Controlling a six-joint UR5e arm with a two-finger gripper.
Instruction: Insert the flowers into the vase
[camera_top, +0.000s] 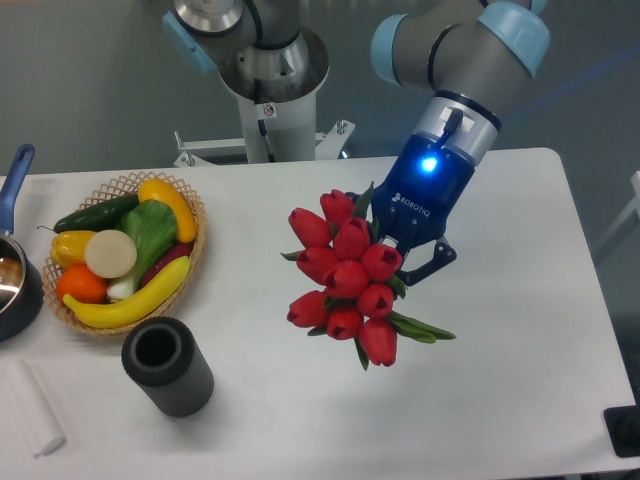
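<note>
The white bench (520, 330) fills most of the view, its back edge running under the arm's grey base column. The arm (470, 50), grey with pale blue joint caps, reaches in from the upper right and ends in a dark blue wrist with a lit blue lamp.

At the left side of the bench sits a round wicker basket (190, 205) heaped with produce: a yellow banana along its front, a cucumber at the back, a yellow pepper, an orange, a pale round slice and some leafy green. At the far left edge a dark pot (15, 290) with a blue handle is partly cut off by the frame. A white folded cloth (30, 405) lies at the lower left corner.

The flowers (345, 275), a tight bunch of red tulip buds with green leaves poking out at the sides and lower right, are near the middle of the bench, heads facing the camera and tilted toward the left. They appear lifted off the surface, though the height cannot be judged.

The vase (168, 366), a dark ribbed cylinder with a round open mouth, stands just in front of the basket, well apart from the bunch and to its lower left.

The hand (405, 262) is behind the bunch on its right side, black fingers closed around the stems, which the buds mostly hide.
</note>
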